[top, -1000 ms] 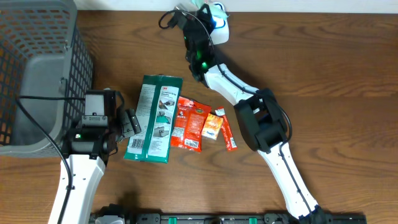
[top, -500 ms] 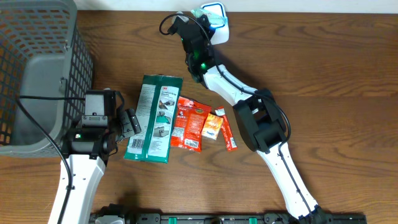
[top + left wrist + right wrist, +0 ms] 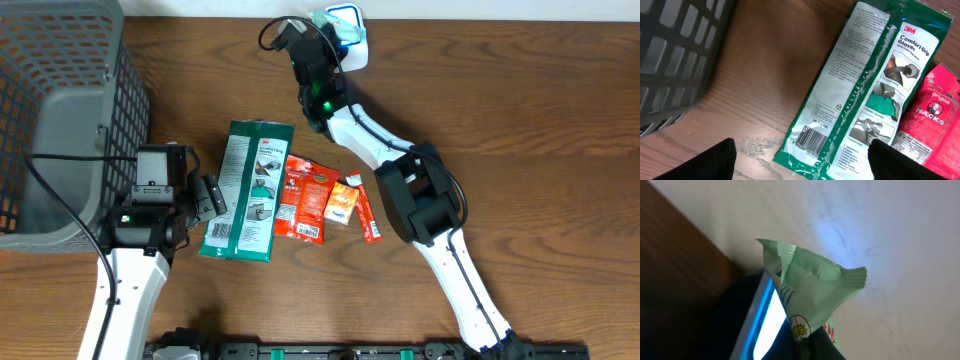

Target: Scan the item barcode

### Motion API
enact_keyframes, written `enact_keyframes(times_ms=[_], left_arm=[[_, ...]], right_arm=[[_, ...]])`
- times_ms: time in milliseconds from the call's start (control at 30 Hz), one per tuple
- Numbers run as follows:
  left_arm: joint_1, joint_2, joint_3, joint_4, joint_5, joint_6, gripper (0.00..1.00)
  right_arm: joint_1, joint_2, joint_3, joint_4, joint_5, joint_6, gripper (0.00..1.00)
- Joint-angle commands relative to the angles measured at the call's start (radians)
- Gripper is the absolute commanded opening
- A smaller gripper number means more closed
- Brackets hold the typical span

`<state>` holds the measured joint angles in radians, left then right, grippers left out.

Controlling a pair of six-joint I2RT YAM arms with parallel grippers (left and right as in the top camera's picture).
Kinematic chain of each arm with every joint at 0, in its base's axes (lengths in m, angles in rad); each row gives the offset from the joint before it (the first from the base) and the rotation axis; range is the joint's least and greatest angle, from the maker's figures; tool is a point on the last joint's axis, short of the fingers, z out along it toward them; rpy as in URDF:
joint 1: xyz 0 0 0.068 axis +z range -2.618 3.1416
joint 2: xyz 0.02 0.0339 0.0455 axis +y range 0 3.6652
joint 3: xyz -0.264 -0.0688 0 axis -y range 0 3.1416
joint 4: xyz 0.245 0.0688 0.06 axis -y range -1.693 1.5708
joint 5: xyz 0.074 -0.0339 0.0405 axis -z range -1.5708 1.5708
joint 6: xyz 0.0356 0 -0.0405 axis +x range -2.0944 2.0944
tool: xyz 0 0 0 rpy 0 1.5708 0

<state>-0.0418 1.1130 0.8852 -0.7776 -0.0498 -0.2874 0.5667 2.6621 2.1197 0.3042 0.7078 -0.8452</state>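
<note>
Brown wooden bench (image 3: pixel 520 130) overhead: at twelve o'clock the right gripper (image 3: pixel 318 25) holds a green packet (image 3: pixel 322 17) at the scanner (image 3: pixel 352 42). Left wrist: the left gripper (image 3: pixel 802 160), jaws wide apart, is empty over a gloves pack (image 3: pixel 865 85). Right wrist: jaws clamped on the packet beside the blue glow; the scan is apparently underway, with release left.

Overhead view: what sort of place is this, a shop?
Probably a mock checkout counter: a grey shopping basket, packaged goods like the glove pack, and a green packet held at a blue-lit scanner.
</note>
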Motion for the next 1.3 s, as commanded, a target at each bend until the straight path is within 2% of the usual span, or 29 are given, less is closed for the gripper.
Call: enact_keyframes(times_ms=[0, 233, 367, 500, 633, 800, 1033, 1267], left_arm=[[0.003, 0.004, 0.014, 0.001, 0.006, 0.002, 0.85], [0.003, 0.004, 0.014, 0.001, 0.006, 0.002, 0.85], [0.003, 0.004, 0.014, 0.000, 0.005, 0.002, 0.85], [0.003, 0.004, 0.014, 0.001, 0.006, 0.002, 0.85], [0.003, 0.004, 0.014, 0.001, 0.005, 0.002, 0.85], [0.003, 0.004, 0.014, 0.001, 0.006, 0.002, 0.85], [0.003, 0.004, 0.014, 0.001, 0.005, 0.002, 0.85], [0.003, 0.004, 0.014, 0.001, 0.005, 0.002, 0.85]], right_arm=[[-0.002, -0.047, 0.010, 0.002, 0.021, 0.060, 0.01], [0.006, -0.169, 0.010, -0.074, 0.024, 0.090, 0.01], [0.010, -0.295, 0.010, -0.303, 0.024, 0.231, 0.01], [0.003, -0.424, 0.010, -0.571, 0.010, 0.445, 0.01], [-0.024, -0.546, 0.010, -0.867, -0.082, 0.624, 0.01], [-0.104, -0.678, 0.010, -1.252, -0.298, 0.800, 0.01], [-0.308, -0.715, 0.009, -1.543, -0.636, 0.845, 0.01], [-0.503, -0.700, -0.066, -1.689, -0.743, 0.856, 0.01]])
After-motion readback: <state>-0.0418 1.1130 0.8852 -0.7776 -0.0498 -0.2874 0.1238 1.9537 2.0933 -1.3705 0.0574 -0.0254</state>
